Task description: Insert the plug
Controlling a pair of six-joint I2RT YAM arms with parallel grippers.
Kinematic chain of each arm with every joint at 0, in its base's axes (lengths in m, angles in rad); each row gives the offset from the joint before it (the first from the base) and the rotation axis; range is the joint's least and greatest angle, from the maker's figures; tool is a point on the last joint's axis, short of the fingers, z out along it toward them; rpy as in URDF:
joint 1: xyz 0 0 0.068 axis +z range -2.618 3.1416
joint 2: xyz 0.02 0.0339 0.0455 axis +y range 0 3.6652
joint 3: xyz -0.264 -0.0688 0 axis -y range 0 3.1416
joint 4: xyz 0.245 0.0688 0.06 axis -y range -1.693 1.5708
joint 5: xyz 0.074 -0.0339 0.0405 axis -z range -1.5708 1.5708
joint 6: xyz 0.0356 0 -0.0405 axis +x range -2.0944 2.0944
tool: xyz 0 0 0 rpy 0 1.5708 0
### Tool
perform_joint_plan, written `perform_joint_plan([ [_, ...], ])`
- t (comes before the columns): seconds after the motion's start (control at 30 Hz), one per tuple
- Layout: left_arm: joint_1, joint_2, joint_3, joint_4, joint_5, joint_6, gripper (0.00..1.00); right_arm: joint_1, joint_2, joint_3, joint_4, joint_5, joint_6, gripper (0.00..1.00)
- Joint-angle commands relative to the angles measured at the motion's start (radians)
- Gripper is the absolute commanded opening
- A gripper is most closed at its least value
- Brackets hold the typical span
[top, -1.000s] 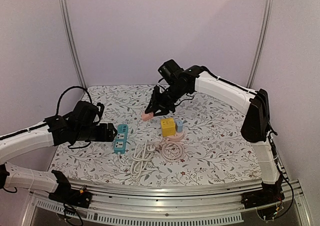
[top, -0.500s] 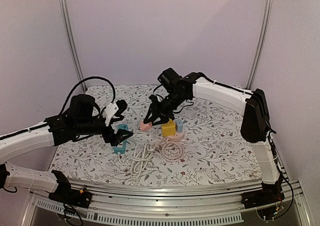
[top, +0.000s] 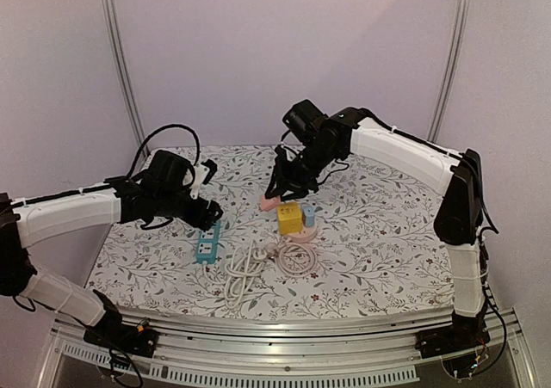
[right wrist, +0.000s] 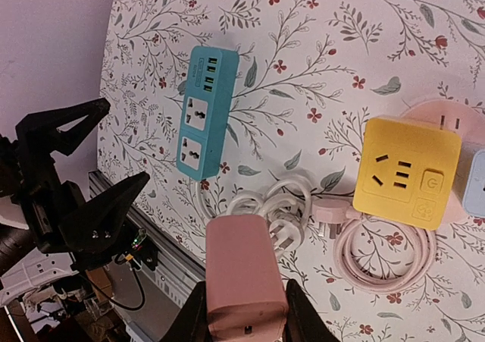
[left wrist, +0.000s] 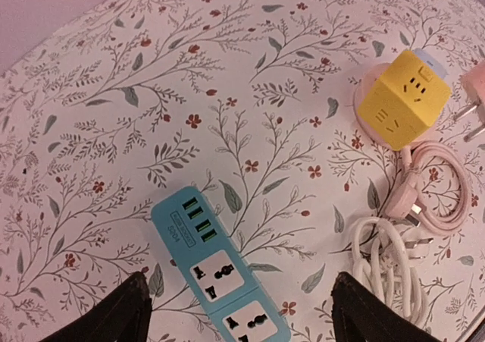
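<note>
Over floral table (right wrist: pixel 424 69), right gripper (right wrist: pixel 244 321) hangs tilted, clamping pink plug (right wrist: pixel 242 266).

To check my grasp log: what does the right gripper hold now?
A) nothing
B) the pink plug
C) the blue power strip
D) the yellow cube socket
B: in the right wrist view the right gripper is shut on the pink plug.
</note>
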Motion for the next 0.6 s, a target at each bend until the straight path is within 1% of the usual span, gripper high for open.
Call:
perform_joint_plan([
  [0.0,-0.018,0.051,-0.034,-0.117,-0.142,-0.194,0.83,-0.024,-0.048,-0.034,-0.025,0.074,0.002,0.00],
  [0.13,-0.036,0.123,-0.043,-0.158,-0.209,-0.271,0.85,-0.037,-0.057,-0.036,-0.029,0.073,-0.016,0.00],
  [0.27,-0.036,0.202,-0.067,-0.110,-0.169,-0.343,0.85,-0.046,-0.063,-0.042,-0.039,0.078,-0.030,0.00],
  [0.37,-0.036,0.278,-0.060,-0.108,-0.170,-0.374,0.83,-0.049,-0.071,-0.047,-0.045,0.086,-0.035,0.00],
  [0.43,-0.036,0.315,-0.051,-0.120,-0.186,-0.393,0.76,-0.052,-0.080,-0.055,-0.048,0.093,-0.037,0.00],
  [0.5,-0.037,0.330,-0.052,-0.099,-0.171,-0.395,0.64,-0.055,-0.090,-0.069,-0.050,0.102,-0.037,0.00],
  [0.57,-0.045,0.328,-0.053,-0.073,-0.157,-0.388,0.43,-0.063,-0.112,-0.086,-0.054,0.117,-0.036,0.00],
])
